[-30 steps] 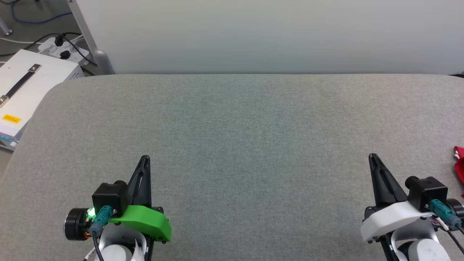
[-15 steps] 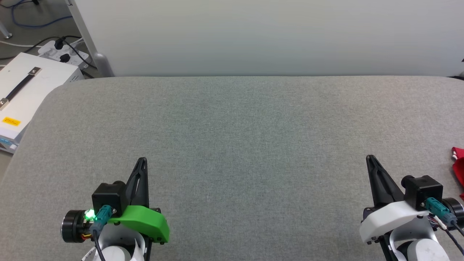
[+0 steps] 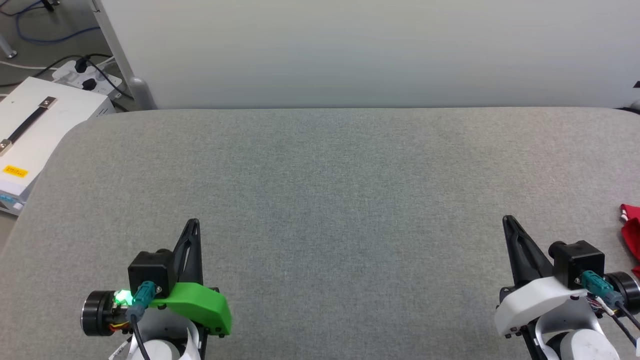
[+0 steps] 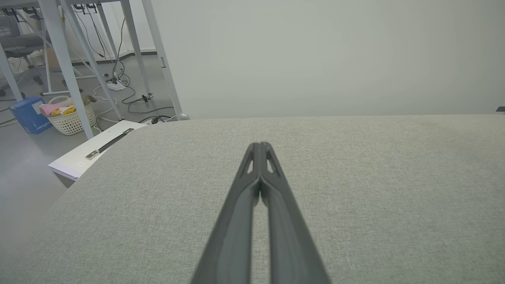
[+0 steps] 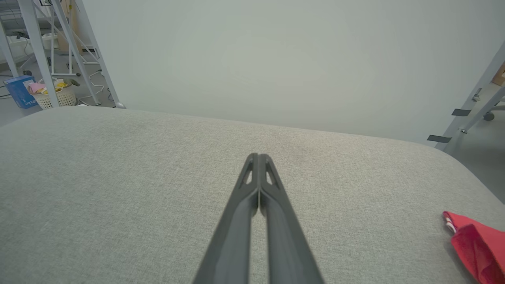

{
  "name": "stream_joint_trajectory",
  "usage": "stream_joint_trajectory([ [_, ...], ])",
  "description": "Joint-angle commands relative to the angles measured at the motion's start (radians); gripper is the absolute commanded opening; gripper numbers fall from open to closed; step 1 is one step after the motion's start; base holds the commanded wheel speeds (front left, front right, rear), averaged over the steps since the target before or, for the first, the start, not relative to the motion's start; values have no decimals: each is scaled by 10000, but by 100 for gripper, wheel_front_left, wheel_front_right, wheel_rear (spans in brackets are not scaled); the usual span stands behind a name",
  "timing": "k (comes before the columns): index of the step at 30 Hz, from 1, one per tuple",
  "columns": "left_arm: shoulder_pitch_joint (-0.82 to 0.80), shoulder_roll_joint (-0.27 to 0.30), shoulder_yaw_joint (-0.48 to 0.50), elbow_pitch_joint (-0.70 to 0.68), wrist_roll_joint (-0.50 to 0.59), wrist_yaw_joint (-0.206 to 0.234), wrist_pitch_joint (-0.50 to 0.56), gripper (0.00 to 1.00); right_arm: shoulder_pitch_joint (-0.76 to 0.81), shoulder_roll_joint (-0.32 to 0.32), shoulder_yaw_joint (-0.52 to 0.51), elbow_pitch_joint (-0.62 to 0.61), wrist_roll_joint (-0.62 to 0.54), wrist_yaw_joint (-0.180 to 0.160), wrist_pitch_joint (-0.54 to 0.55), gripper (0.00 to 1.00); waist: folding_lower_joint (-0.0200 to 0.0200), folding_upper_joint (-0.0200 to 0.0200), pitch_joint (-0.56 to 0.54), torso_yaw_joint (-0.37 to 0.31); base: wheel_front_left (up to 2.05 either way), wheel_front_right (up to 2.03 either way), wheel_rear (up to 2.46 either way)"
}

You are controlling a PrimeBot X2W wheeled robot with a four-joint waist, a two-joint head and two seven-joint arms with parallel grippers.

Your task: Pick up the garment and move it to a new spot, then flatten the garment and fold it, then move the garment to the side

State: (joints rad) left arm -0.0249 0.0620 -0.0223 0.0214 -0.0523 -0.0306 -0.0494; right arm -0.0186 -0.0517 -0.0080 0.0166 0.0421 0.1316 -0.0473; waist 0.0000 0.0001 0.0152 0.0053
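On woven grey pad (image 3: 320, 165): left claw (image 3: 192, 223), right claw (image 3: 508, 221) clenched, empty; crumpled red garment (image 3: 632, 234) rightmost.

Red garment (image 3: 632, 235), white-striped trim, apparently bunched, at surface's right edge, mostly cropped.

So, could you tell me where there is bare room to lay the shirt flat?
The padded surface is bare between the left end effector and right end effector, back to the white wall. Only its right edge is taken, by the garment.
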Motion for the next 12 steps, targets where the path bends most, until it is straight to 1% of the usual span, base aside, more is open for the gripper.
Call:
stream_joint_trajectory([
  [1,170,-63,58,-68,100,93,71,0,150,12,18,-69,-92,-8,56,0,0,-1,-10,-4,0,0,0],
  [12,211,-92,145,-145,322,205,293,0,169,13,51,-120,-265,-9,275,0,0,-1,-85,-30,0,0,0],
])
